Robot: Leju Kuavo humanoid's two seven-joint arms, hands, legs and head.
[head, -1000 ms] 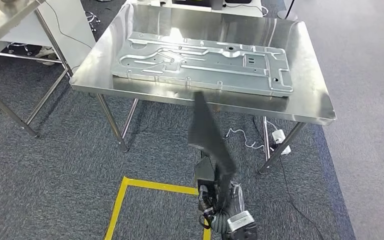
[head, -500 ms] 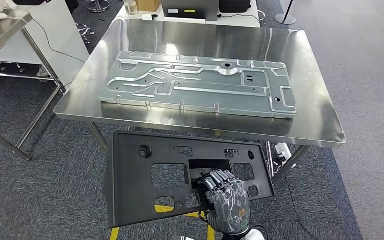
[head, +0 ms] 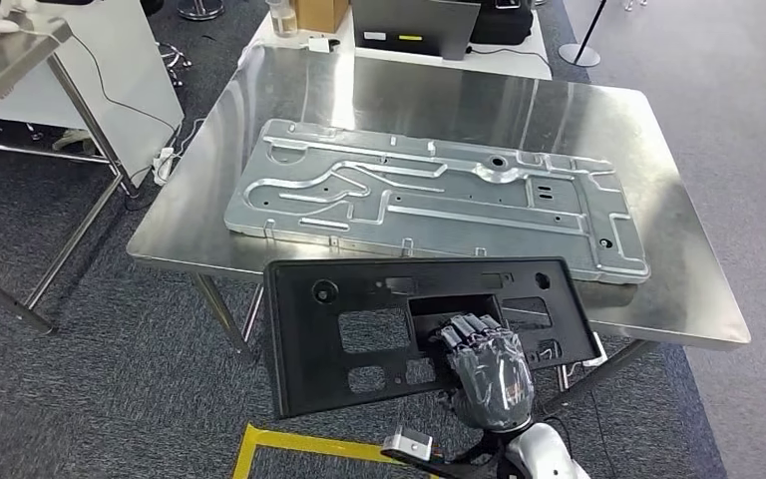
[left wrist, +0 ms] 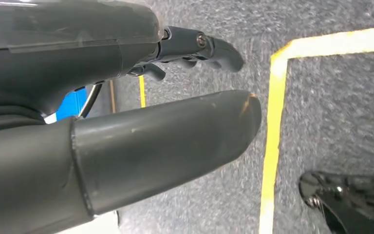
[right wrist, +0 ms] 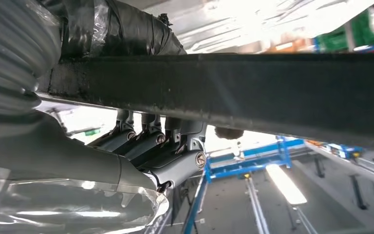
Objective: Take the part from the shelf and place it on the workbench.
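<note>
In the head view the right robot hand (head: 487, 367) rises from below and holds the black part (head: 421, 329), a flat plastic panel with several rectangular cutouts and a round hole near one corner; the dark fingers (head: 467, 329) reach into the large central recess while the grey back of the hand faces the camera. The part is held broadside and roughly level, its far edge overlapping the front rim of the steel surface (head: 678, 299), most of it over the grey carpet (head: 90, 389) in front. On the surface lies a large stamped metal sheet (head: 429, 195) with raised ribs and small holes, running nearly the length of the top, just beyond the part's far edge. A yellow floor line (head: 299, 444) shows under the part, and a second steel table (head: 10, 60) stands off to the left. In the left wrist view the left robot hand (left wrist: 126, 117) hangs over the carpet with nothing in it, the thick grey thumb (left wrist: 175, 136) straight and well apart from the darker fingers (left wrist: 209, 46), so it is spread; a yellow line (left wrist: 272, 126) on the floor turns a corner beside it. In the right wrist view the right robot hand's fingers (right wrist: 151, 139) curl up against the dark edge of the part (right wrist: 233, 90), which crosses the frame as a thick black bar, gripped between fingers and taped thumb, with blurred blue framing (right wrist: 253, 151) behind
</note>
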